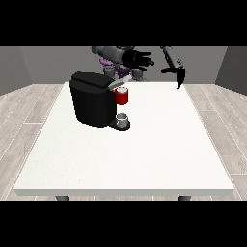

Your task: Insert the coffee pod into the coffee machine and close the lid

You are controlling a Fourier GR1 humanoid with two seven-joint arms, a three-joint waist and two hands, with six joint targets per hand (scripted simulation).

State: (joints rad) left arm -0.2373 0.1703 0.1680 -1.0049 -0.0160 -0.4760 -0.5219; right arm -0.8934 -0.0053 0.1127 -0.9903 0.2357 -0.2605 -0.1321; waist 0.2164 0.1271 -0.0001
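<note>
Front view gives me a grey thing [123,118] on the coffee machine [94,99] base, under a red thing at the machine [122,96]; I cannot tell it for the pod. Both hands hang well above: the hand at the view's left [137,59] with fingers spread, the hand at the view's right [177,73] with fingers drooping, both holding nothing.

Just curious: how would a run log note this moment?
hand at view's left: raised, open | hand at view's right: raised | coffee machine: on table
</note>
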